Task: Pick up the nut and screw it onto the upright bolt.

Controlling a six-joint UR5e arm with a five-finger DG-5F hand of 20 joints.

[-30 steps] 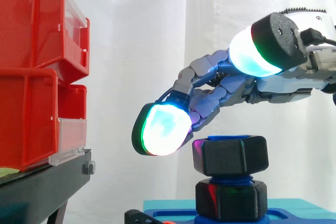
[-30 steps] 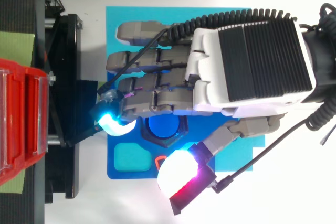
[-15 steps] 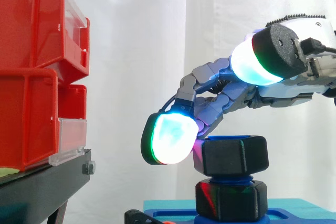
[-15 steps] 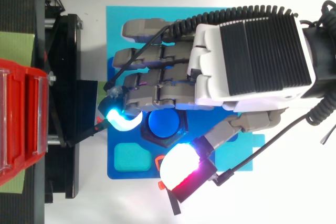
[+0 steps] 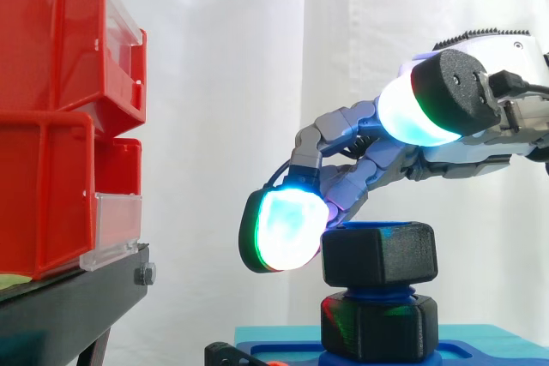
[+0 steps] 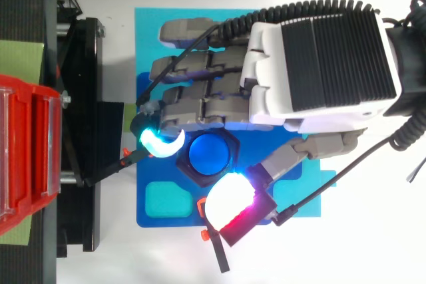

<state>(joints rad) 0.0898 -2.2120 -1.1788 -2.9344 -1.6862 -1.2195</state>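
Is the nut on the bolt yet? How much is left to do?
Looks done: the black nut sits on the upright blue bolt. In hand: the hand reaches over it, one glowing fingertip beside the nut and the thumb raised above it, so nothing is gripped. Left: blue thread shows between the nut and the black piece below, so it likely needs more turns.

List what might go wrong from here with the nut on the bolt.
1. The nut sits near the top of the blue bolt, with blue showing between it and the lower black hex. A sideways nudge may tilt it and jam the thread.
2. One of the hand's fingers lies at the nut's left edge while the thumb is higher and apart, so the pad may slip off instead of turning it.
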